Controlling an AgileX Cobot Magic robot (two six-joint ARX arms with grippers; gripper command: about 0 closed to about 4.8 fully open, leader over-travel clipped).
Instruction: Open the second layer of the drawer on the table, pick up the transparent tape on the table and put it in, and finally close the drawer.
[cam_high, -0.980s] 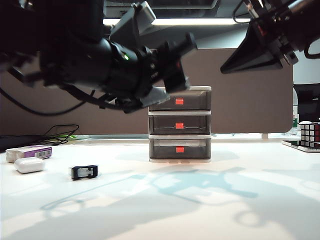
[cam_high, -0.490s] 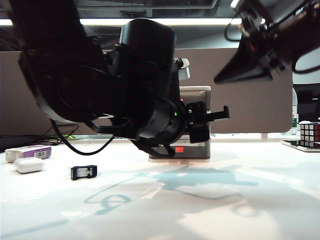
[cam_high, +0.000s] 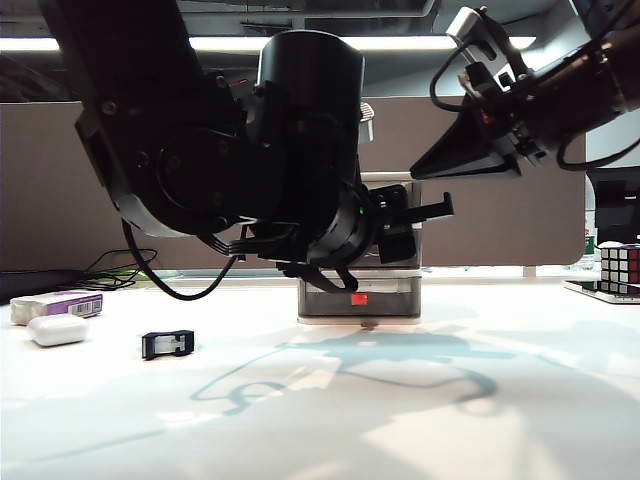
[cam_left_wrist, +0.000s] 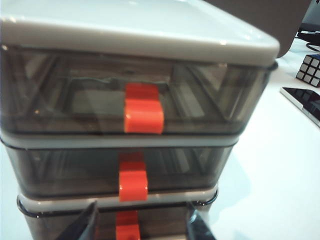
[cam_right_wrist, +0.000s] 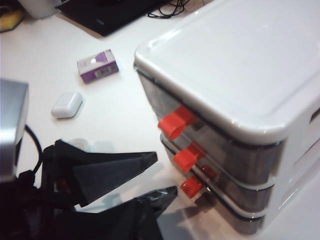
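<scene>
The drawer (cam_left_wrist: 150, 30) fills the left wrist view with all three tiers closed. The second layer (cam_left_wrist: 190, 167) carries its red-orange tab (cam_left_wrist: 133, 180). My left gripper (cam_left_wrist: 141, 209) hovers just in front of the unit, open and empty, its fingertips (cam_left_wrist: 86, 222) level with the bottom tier. In the exterior view the left arm hides most of the drawer (cam_high: 392, 296). The transparent tape (cam_high: 167, 344) lies on the table (cam_high: 480, 400) at the left. My right gripper (cam_right_wrist: 165, 174) is open and empty, hanging above and beside the drawer (cam_right_wrist: 230, 65).
A purple-and-white box (cam_high: 60, 303) and a white rounded case (cam_high: 58, 330) lie at the table's far left. A Rubik's cube (cam_high: 620, 268) on a dark flat object stands at the far right. Cables run along the back left.
My left arm has swung down in front of the drawer unit and now faces its front. The right arm has come down a little toward the unit's top.
</scene>
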